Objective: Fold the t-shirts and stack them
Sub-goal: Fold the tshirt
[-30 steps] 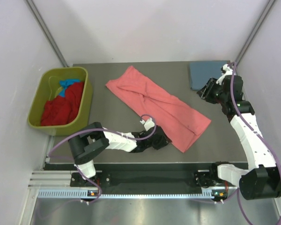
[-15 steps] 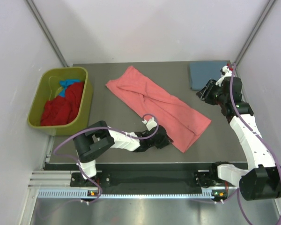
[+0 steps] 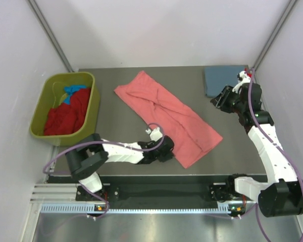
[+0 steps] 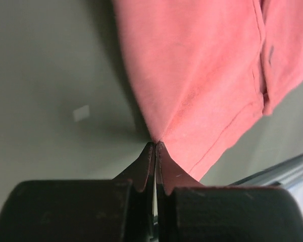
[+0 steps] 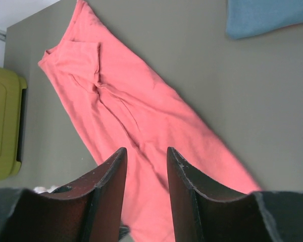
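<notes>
Left claw point(image 4: 155, 145) clenched on salmon-pink t-shirt point(image 4: 202, 75) near edge, likely for fold-over; right claw point(image 5: 145, 152) parted, empty, hovered above desk point(image 3: 116, 123).

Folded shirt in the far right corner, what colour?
The folded shirt is grey-blue, clearest in the top view.

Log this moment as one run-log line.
left gripper: shut on salmon-pink t-shirt edge | right gripper: open, empty, raised | grey-blue t-shirt: folded, far right corner
</notes>
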`<state>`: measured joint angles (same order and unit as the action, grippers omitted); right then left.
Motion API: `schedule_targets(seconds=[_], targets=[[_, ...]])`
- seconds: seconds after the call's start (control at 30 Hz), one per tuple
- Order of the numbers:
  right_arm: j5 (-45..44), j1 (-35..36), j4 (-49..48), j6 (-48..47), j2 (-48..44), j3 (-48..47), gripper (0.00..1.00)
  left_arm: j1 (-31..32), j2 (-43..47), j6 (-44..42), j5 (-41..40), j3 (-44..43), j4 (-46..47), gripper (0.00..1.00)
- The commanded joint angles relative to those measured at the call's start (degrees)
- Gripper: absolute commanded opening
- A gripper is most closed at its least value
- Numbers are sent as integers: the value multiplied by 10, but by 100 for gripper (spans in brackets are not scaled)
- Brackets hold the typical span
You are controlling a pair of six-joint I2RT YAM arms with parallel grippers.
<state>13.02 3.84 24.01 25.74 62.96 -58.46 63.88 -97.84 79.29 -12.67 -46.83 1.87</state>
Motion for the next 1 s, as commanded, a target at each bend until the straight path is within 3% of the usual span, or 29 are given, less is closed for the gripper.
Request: schedule_targets(seconds=[0.0,0.23,0.4,0.47,0.53,0.63,0.77,0.97], targets=[[18,-7,-14,0,-13,10,38,4,77,-20,-40,38,-126,0],[34,4,-23,5,-6,21,38,3,223,-26,-111,79,-309,0],[34,24,-39,12,13,26,38,3,273,-29,-67,98,-347,0],[33,39,-43,14,29,19,38,3,276,-35,-60,85,-374,8],[29,54,-45,12,42,14,39,2,277,-54,-84,59,-406,23],[33,65,-66,10,61,6,40,-10,273,-110,-137,-45,-474,39],[60,83,-131,8,149,-66,40,-101,259,-220,-109,-122,-482,39],[82,141,-167,-18,378,-267,41,-322,227,-355,9,-158,-362,38]])
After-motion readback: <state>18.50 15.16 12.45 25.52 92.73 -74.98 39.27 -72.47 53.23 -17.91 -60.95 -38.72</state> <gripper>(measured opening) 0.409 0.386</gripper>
